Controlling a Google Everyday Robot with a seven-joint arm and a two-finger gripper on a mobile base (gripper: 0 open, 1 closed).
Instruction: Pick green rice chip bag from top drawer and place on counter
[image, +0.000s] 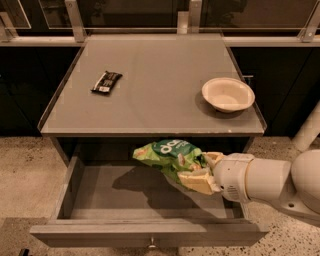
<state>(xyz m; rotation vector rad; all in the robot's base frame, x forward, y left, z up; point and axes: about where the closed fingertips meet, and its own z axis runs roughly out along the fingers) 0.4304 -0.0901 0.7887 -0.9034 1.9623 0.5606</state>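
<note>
One gripper | clenched on green rice chip bag | above top drawer

Speckled stone floor meets dark cabinets below glass panels.

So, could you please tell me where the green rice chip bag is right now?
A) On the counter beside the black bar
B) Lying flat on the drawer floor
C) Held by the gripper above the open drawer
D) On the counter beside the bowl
C: the gripper, reaching in from the right, is shut on the green rice chip bag, which hangs above the top drawer floor and casts a shadow there.
</note>
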